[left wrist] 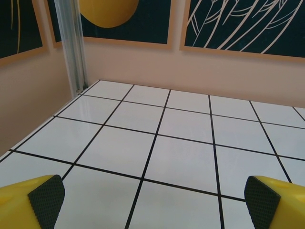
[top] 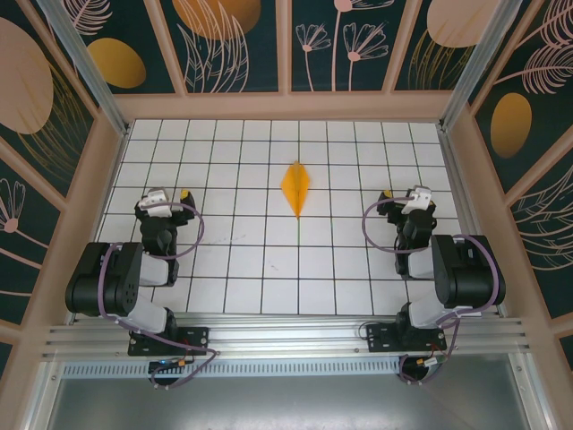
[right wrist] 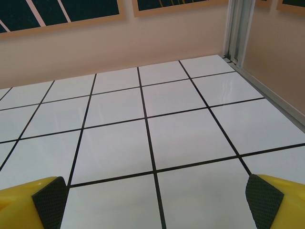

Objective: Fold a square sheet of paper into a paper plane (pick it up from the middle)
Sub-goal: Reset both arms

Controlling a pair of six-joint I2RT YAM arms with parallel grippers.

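Well, both arms sit folded up close to their bases. The left gripper point(left wrist: 152, 200) hangs well above the tiled surface point(top: 269, 278) with its jaws spread as wide as they go. Its black pads point(left wrist: 46, 198) sit at the far corners of its wrist view, with bare white tile between them. Same story on the other side: the right gripper point(right wrist: 155, 200) is wide open, empty and touching nothing, pointed over bare tiles toward the back wall. Looking out from them toward the middle of the surface, the paper plane point(top: 296, 186) lies flat on the grid, well apart from both grippers and roughly midway between them. It is a narrow orange-yellow dart with a centre crease, its long sharp tip aimed back toward the arms. To my eye the sheet is fully folded, so the job looks done or all but done. I'd guess the arms are tucked at the edges to leave the finished plane untouched and in clear sight. Thin paper like that would shift or crumple at a stray nudge, good reason to have the open jaws parked away from it
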